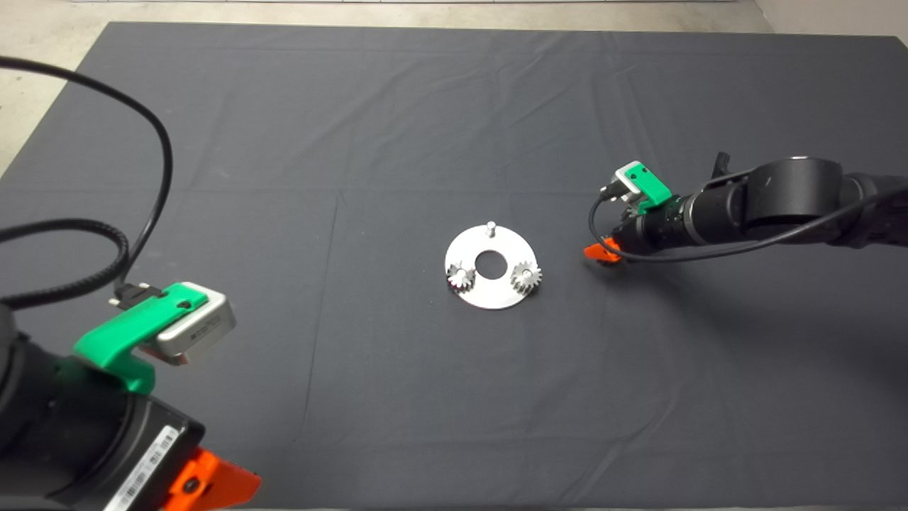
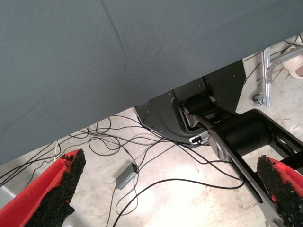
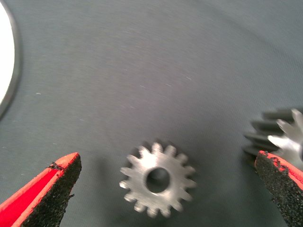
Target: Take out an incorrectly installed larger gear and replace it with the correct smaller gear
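Your left gripper (image 1: 213, 490) waits at the lower left edge of the surface (image 1: 355, 142), off the work. Its fingers (image 2: 61, 189) stand wide apart with nothing between them; beyond them you see only the mat's edge, floor cables and the robot's base.

Next comes the round silver plate (image 1: 489, 292), with a bare pin (image 1: 489, 227) at its far side and two small silver gears (image 1: 461, 277) seated on it, one on each side of the centre hole.

Your right gripper (image 3: 165, 189) is low over the surface just right of the plate. Its fingers (image 3: 52, 194) are spread wide and hold nothing. The smaller gear (image 3: 157, 178) lies flat between them, nearer the middle, touching neither pad. The larger gear (image 3: 279, 137) lies just beside the other finger (image 3: 284, 184), partly behind its pad; you cannot tell whether they touch.
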Motion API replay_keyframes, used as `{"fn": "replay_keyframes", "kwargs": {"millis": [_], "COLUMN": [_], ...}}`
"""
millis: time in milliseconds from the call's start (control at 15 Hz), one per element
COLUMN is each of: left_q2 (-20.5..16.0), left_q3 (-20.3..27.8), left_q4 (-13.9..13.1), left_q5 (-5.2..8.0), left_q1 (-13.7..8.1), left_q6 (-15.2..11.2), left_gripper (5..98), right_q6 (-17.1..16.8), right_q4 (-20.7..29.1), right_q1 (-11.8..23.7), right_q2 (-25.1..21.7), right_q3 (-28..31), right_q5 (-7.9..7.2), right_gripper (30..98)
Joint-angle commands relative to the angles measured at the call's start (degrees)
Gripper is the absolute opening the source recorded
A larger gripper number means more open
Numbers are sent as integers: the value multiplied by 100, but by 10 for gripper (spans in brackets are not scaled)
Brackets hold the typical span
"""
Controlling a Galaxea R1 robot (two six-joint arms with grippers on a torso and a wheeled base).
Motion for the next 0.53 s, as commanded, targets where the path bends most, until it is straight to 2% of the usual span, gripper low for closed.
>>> {"fn": "replay_keyframes", "kwargs": {"millis": [0,133,400,467], "left_q2": [-5,-5,-4,4], "left_q3": [75,74,75,75], "left_q4": [4,4,4,4], "left_q5": [25,25,25,25], "left_q1": [-44,-41,-41,-41], "left_q6": [-31,-31,-40,-40], "left_gripper": [929,929,929,929], "right_q6": [-66,-66,-101,-101], "right_q4": [-45,25,51,52], "right_q1": [97,97,80,80], "right_q2": [158,190,269,269], "right_q3": [42,42,-90,-99], "right_q5": [-95,-207,-229,-298], "right_gripper": [977,977,977,977]}}
